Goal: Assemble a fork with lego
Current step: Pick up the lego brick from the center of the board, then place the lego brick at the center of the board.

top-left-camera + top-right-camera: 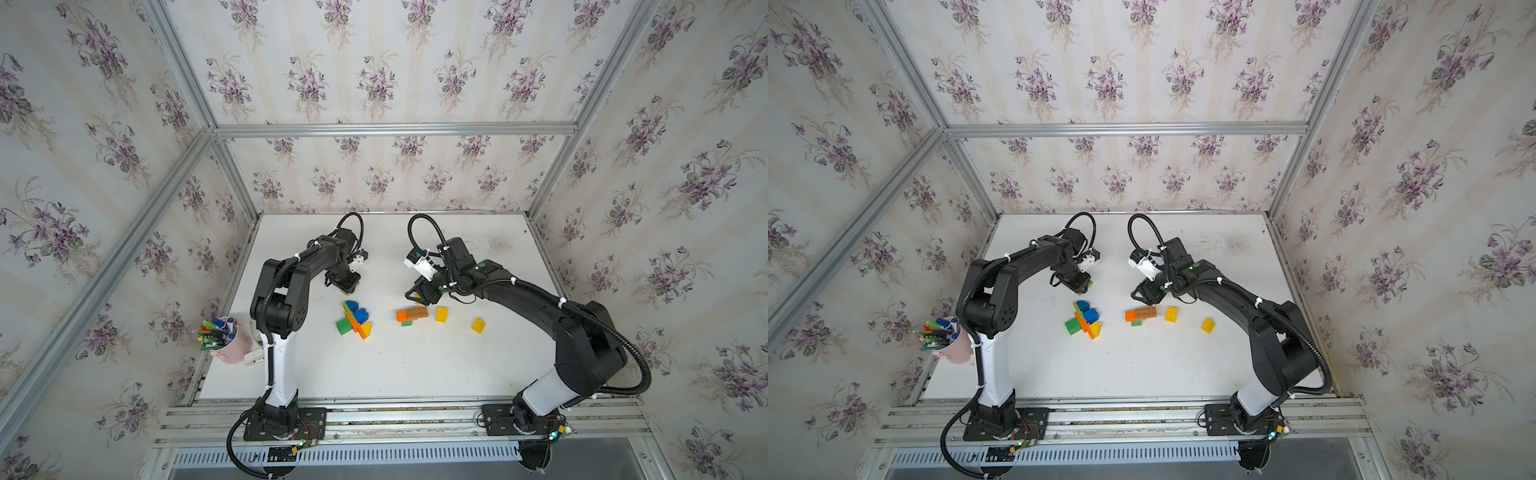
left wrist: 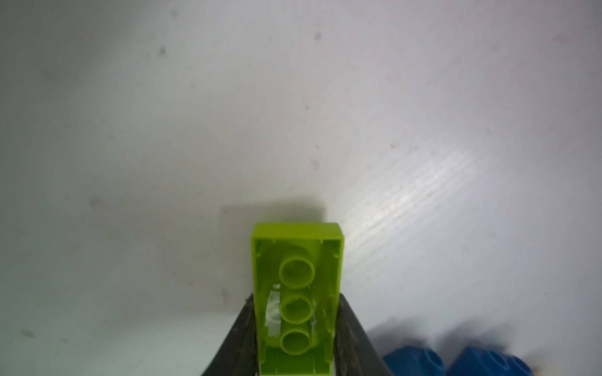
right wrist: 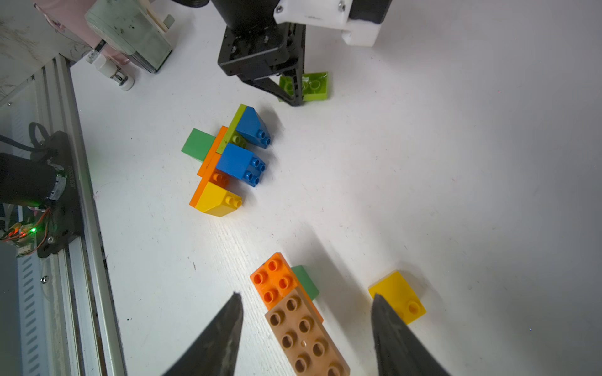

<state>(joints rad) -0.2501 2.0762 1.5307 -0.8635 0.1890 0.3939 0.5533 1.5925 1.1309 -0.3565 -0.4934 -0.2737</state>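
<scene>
The left claw (image 2: 294, 298) is clenched on a lime lego brick (image 2: 297, 239).
The right claw (image 3: 307, 296) gapes, empty, above the brown-and-orange lego strip (image 3: 304, 335); a multicoloured lego cluster (image 1: 355, 320) lies on the bench (image 1: 374, 370).

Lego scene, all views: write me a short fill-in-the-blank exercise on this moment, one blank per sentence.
1. The left claw is ____ on the lime brick.
2. The right claw hovers over the brown brick with its jaws ____.
3. The assembled cluster holds ____ blue bricks.
4. The pens stand in a ____ cup.

Missing words: shut; open; two; pink.
</scene>
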